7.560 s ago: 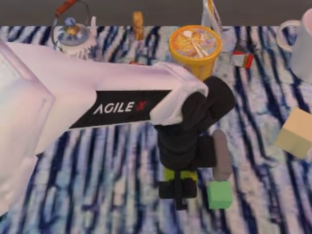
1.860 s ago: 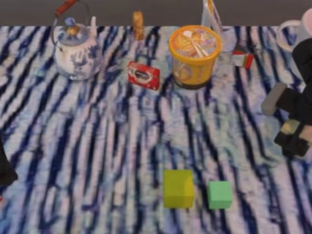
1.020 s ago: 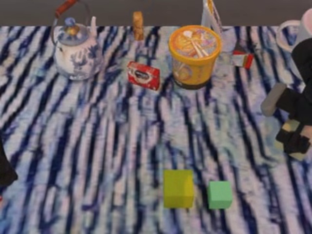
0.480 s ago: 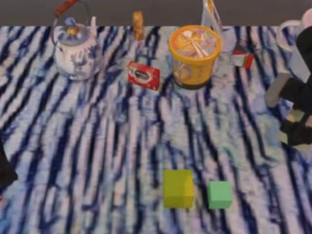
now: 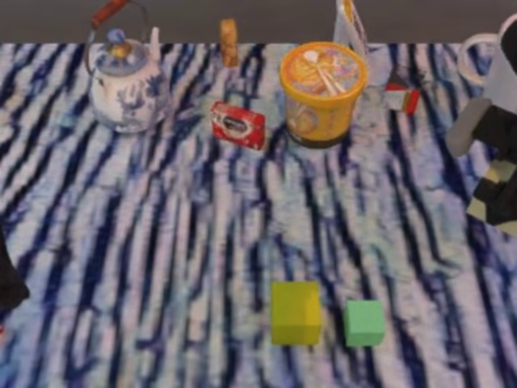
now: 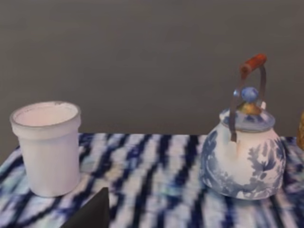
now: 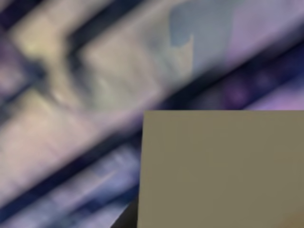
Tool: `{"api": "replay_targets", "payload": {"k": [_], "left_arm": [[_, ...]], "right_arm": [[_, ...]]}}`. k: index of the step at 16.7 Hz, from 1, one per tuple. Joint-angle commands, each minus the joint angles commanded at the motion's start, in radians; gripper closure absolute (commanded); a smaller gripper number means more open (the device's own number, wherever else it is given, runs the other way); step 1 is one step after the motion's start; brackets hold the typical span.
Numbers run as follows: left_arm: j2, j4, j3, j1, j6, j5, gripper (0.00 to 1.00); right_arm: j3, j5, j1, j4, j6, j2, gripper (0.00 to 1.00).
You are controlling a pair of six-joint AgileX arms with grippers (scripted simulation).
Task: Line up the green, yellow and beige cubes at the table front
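Note:
A mustard-yellow cube (image 5: 296,313) and a smaller light-green cube (image 5: 364,322) sit side by side, a small gap apart, near the front of the streaked table (image 5: 161,242). My right gripper (image 5: 499,194) is at the right edge, shut on the beige cube (image 5: 500,172), which it mostly covers from above. In the right wrist view the beige cube (image 7: 223,166) fills the lower right, held off the table, with a dark finger along its edge. My left arm (image 5: 6,279) is parked at the left edge.
Along the back stand a blue-and-white teapot (image 5: 125,77), a red packet (image 5: 237,124), a yellow noodle tub (image 5: 323,89), a small red-and-white box (image 5: 401,98) and a white mug (image 5: 493,65). A white cup (image 6: 46,147) shows in the left wrist view.
My right gripper has risen and shifted toward the back right with the beige cube. Earlier still, my left arm left the yellow cube beside the green one and withdrew left.

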Motion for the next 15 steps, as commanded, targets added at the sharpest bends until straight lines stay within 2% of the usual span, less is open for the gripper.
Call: {"api": "replay_targets", "payload": {"k": [3, 6, 13, 15], "left_arm": [[0.000, 0.000, 0.000, 0.000, 0.000, 0.000, 0.00], [0.000, 0.000, 0.000, 0.000, 0.000, 0.000, 0.00], [0.000, 0.000, 0.000, 0.000, 0.000, 0.000, 0.00], [0.000, 0.000, 0.000, 0.000, 0.000, 0.000, 0.00]], "right_arm": [[0.037, 0.000, 0.037, -0.018, 0.010, 0.024, 1.00], [0.160, 0.001, 0.166, -0.075, 0.047, 0.096, 1.00], [0.560, 0.000, 0.676, -0.264, 0.195, 0.318, 1.00], [0.657, 0.001, 0.794, -0.306, 0.235, 0.364, 1.00]]}}
